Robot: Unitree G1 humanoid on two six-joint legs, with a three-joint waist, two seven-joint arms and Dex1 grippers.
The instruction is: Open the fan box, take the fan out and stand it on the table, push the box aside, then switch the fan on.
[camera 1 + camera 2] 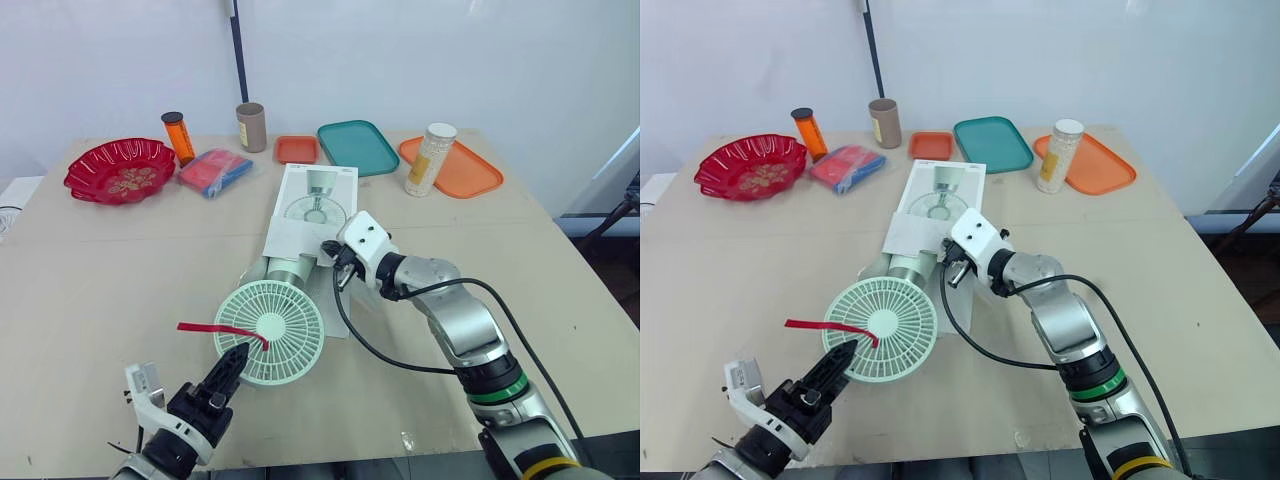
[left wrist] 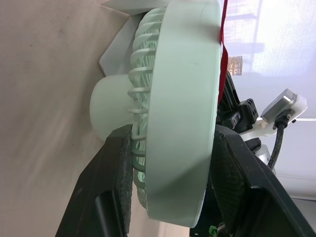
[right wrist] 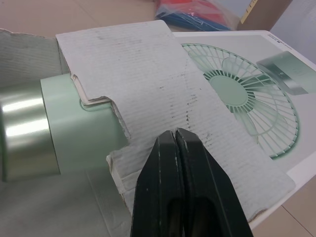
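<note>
Left pincer [image 1: 237, 357] reaches forward, fingers clamped on the fan [image 1: 272, 318]; right pincer [image 3: 176, 134], arm bent inward, is pinched together.

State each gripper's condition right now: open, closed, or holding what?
Left gripper: closed on the fan, one finger on each side of its head.
Right gripper: shut, holding nothing, by the box flap.

the fan's [image 1: 288, 338] base lies partly hidden under the box [image 1: 318, 195] flap, toward 12 o'clock from its grille. the print on the white bottle [image 1: 426, 165] at 1 o'clock is too small to read.
</note>
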